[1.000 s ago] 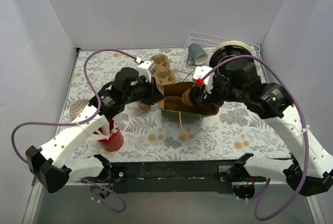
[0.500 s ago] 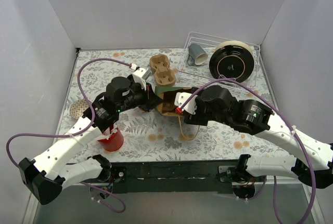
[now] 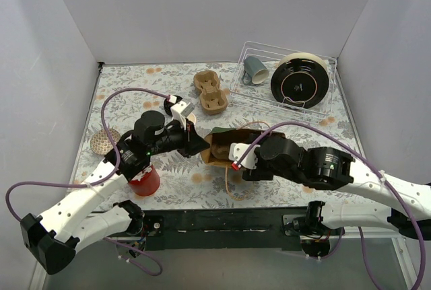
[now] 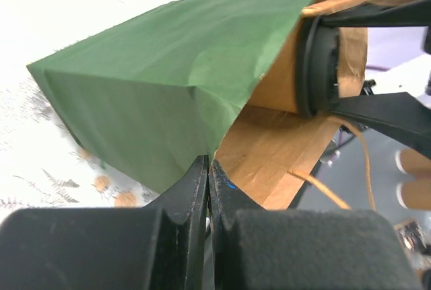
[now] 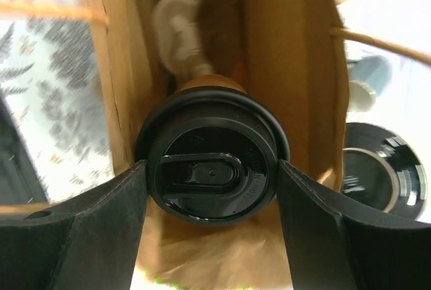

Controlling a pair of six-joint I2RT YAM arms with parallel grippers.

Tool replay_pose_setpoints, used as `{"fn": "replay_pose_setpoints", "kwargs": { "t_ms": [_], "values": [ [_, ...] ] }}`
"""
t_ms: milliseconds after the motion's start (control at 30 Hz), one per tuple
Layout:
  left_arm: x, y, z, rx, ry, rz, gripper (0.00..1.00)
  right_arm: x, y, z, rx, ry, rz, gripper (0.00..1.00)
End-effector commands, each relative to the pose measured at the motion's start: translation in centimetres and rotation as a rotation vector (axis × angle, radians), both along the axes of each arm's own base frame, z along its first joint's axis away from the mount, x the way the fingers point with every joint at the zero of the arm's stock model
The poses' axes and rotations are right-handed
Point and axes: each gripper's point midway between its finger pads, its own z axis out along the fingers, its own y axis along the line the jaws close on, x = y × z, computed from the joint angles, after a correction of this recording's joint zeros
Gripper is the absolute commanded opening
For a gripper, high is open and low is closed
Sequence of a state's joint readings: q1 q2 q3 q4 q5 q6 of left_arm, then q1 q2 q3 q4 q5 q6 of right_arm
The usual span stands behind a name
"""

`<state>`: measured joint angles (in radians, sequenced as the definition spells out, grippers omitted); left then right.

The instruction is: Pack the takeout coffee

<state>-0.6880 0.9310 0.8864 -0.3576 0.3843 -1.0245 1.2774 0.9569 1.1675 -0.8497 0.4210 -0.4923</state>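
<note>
1. We see the left gripper [image 4: 207,186] pinched shut on the edge of the green paper bag [image 4: 148,81]. Bag and arms sit nearer the bases than a second ago.
2. The right gripper [image 5: 212,172] clasps the lidded coffee cup [image 5: 210,143] inside the bag's mouth.

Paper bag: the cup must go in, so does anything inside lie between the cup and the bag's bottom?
Yes: a pale blurred object lies deeper in the paper bag, straight beyond the cup; its identity is unclear.

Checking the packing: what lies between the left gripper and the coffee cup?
Only the paper bag, pinched by the left gripper, before the coffee cup; see left wrist view.
</note>
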Motion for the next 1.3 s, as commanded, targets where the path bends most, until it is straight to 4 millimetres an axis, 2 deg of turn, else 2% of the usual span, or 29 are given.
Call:
{"fn": "replay_pose_setpoints", "kwargs": {
  "t_ms": [0, 133, 267, 333, 433, 533, 667, 767, 833, 967, 1100, 1200, 1267],
  "values": [
    [-1.7, -0.3, 0.8, -0.050, 0.003, -0.072, 0.00, -1.3, 0.1, -0.9, 0.010, 0.042, -0.008, 0.39],
    [-1.9, 0.4, -0.4, -0.019, 0.033, -0.042, 0.00, -2.8, 0.2, -2.8, -0.042, 0.084, 0.027, 0.38],
    [-1.1, 1.3, -0.2, -0.012, 0.006, 0.034, 0.00, -3.3, 0.4, -3.4, -0.071, 0.087, 0.037, 0.39],
    [-0.1, 1.9, 0.2, -0.006, -0.020, 0.106, 0.00, -2.7, 0.2, -3.4, -0.077, 0.058, 0.012, 0.39],
    [1.7, 2.5, 0.9, 0.010, -0.062, 0.198, 0.00, -1.0, 0.3, -2.2, -0.031, -0.035, -0.055, 0.38],
    [2.8, 2.5, 1.3, 0.020, -0.081, 0.237, 0.00, 0.1, -0.1, -1.9, -0.036, -0.097, -0.103, 0.38],
    [2.3, 1.7, 0.5, 0.027, -0.077, 0.194, 0.00, 1.4, -0.1, -2.2, -0.087, -0.122, -0.130, 0.38],
    [1.9, 1.2, -0.3, 0.038, -0.070, 0.184, 0.00, 2.4, 0.9, -1.8, -0.024, -0.097, -0.130, 0.38],
    [1.5, 0.7, -0.3, 0.033, -0.062, 0.173, 0.00, 2.6, 1.9, -1.8, 0.006, -0.070, -0.089, 0.38],
    [1.0, 0.2, -0.5, 0.030, -0.052, 0.168, 0.00, 4.4, 3.4, -1.6, 0.077, -0.055, -0.075, 0.38],
    [0.5, 0.0, -0.4, 0.025, -0.050, 0.159, 0.00, 4.8, 5.5, -1.7, 0.117, -0.033, -0.021, 0.37],
    [0.1, 0.0, -0.4, 0.031, -0.047, 0.150, 0.00, 5.0, 7.1, -0.9, 0.163, -0.039, 0.007, 0.36],
    [0.0, 0.1, -0.5, 0.036, -0.046, 0.150, 0.00, 5.1, 7.3, -0.6, 0.183, -0.044, 0.012, 0.36]
  ]
}}
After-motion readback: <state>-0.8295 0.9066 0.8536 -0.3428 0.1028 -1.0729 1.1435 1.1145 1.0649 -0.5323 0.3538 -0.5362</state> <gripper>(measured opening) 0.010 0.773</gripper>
